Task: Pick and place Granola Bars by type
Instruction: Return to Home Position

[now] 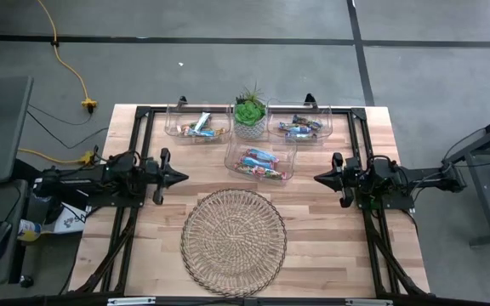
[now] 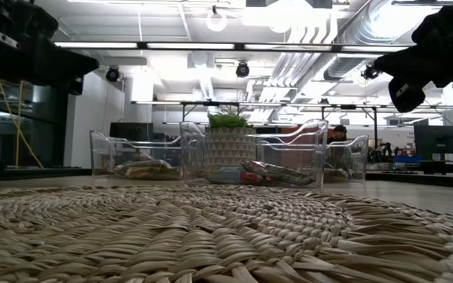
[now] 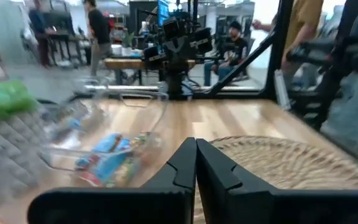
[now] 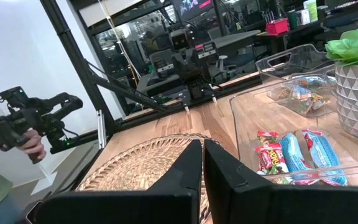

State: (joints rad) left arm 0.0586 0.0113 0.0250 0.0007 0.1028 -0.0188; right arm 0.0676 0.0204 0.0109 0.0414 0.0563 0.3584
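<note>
Tray [image 1: 234, 242], woven, nearest. Left gripper [image 1: 182, 177] and right gripper [image 1: 318, 178] above the table [image 1: 160, 246] either side, well apart, fingers closed together, gripping nothing. Bars [image 1: 258, 164] beyond, lying in three clear bins [image 1: 230, 153]: one central, two farther back flanking a potted plant [image 1: 250, 115].

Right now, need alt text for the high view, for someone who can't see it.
Top-down view of a wooden table: granola bars lie in three clear bins around a small potted plant, and the round wicker tray near them holds nothing. The left gripper and right gripper hover shut at either side, pointing inward.
</note>
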